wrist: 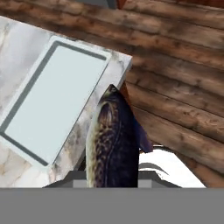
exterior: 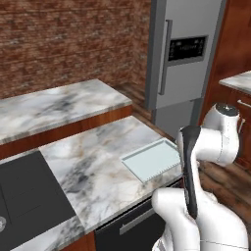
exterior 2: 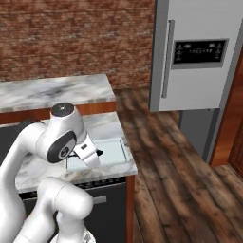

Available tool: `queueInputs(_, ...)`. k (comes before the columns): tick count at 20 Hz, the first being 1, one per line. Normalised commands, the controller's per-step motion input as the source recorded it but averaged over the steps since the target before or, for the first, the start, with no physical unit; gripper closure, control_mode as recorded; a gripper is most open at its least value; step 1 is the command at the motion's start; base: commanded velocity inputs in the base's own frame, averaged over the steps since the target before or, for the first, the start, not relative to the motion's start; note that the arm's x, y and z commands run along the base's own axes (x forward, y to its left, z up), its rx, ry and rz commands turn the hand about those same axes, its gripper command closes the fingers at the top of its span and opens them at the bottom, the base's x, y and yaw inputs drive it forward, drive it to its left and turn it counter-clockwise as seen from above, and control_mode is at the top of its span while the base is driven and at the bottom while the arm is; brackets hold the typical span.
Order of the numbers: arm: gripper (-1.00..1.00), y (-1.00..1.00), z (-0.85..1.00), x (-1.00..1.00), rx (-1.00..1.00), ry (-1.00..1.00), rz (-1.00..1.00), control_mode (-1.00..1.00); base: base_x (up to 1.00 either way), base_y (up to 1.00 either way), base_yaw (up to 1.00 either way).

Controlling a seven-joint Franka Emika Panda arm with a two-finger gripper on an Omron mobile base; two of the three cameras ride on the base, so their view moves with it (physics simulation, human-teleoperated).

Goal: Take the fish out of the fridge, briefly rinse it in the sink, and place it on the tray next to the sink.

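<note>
On my left the tray [wrist: 54, 98] lies bare at the counter [exterior: 93, 152] corner, its rim close to the edge. My hand [wrist: 113, 181] is clamped on the fish [wrist: 113, 144], held past that edge over the wooden floor [wrist: 175, 87]. The fridge [exterior: 184, 54] stands open, well apart.

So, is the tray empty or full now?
Empty: the tray shows a bare pale surface; the fish hangs beside it, off the counter edge.

Glossy white robot arm [exterior: 215, 139] built of rounded, bulbous link housings. Dark grey joint bands [exterior: 189, 169] separate the links; a round grey cap [exterior 2: 62, 110] tops one joint
</note>
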Motion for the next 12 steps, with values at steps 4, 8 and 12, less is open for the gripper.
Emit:
queueInputs(4,1.00,0.93,0.00,1.00,-0.03,0.42,0.00,-1.00,0.00,0.00,0.00)
queueInputs(8,1.00,0.38,-0.05,0.57,0.13,0.21,0.00,-1.00,0.00,0.00,0.00)
queueInputs(12,1.00,0.00,-0.50,0.77,0.05,-0.05,-0.06,-1.00,0.00,0.00,0.00)
